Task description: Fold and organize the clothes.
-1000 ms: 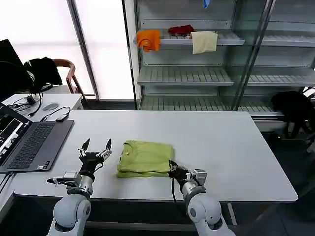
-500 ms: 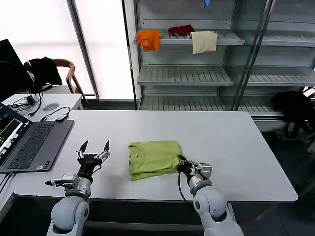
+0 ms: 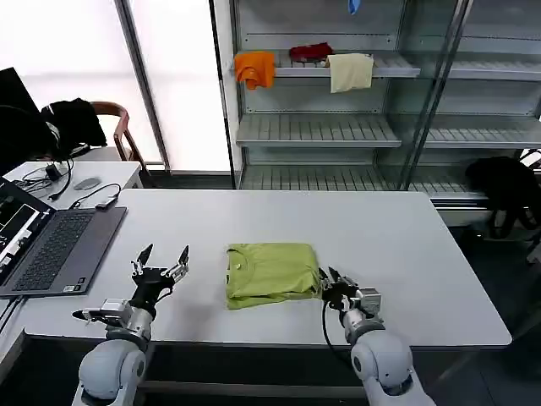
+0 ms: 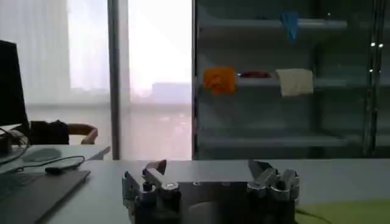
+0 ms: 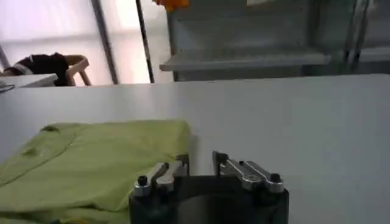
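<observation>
In the head view the folded T-shirt (image 3: 270, 273) lies on the table (image 3: 406, 245), between the left gripper (image 3: 159, 264), fingers spread, and the right gripper (image 3: 332, 283) at its edge.

In the right wrist view its fingers stand apart beside the cloth, holding nothing. The T-shirt looks soft and light; I would grip the doubled edge.

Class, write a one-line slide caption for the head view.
Folded T-shirt on table; open left tool beside it, right tool at its corner.
</observation>
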Available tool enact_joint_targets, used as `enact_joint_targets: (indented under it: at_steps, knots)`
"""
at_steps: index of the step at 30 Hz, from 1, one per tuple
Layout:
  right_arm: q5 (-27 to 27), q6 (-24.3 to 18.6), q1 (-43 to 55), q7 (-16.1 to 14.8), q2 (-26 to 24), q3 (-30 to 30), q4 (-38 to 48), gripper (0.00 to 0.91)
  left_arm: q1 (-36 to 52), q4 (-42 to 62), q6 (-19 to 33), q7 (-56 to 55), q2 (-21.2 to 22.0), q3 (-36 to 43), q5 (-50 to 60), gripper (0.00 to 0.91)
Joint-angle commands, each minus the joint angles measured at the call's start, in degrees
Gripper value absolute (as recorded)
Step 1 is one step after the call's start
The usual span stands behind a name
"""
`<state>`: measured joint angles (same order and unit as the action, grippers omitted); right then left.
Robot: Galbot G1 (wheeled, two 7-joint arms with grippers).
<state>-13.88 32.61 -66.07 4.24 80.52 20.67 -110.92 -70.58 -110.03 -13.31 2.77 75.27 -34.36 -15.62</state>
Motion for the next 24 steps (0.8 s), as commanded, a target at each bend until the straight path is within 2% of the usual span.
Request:
enact_joint_targets:
  at_steps: [1, 10, 15, 24]
  knots:
    - [10.98, -5.21, -6.41, -2.85, -8.71, 9.52, -5.94, 0.907, -0.71, -0.03, -1.29, 2.96, -1.71, -1.02, -2.22, 0.907]
    - [8.27, -11.81, -10.11, -1.58, -14.27, 19.30, -0.66, 0.907, -3.14, 0.61, -1.13, 3.58, -3.45, -3.61, -5.87, 0.907]
    - [4.78, -10.97, -9.84, -2.10, -14.50, 21.42, -0.59, 0.907, -3.52, 0.61, -1.16, 3.57, -4.13, -4.06, -6.26, 0.907]
    - [4.18, -8.35, -9.86, -3.60, -13.00, 19.60, -5.56, 0.907, -3.31, -1.35, -2.33, 3.55, -4.31, -3.63, -6.31, 0.907]
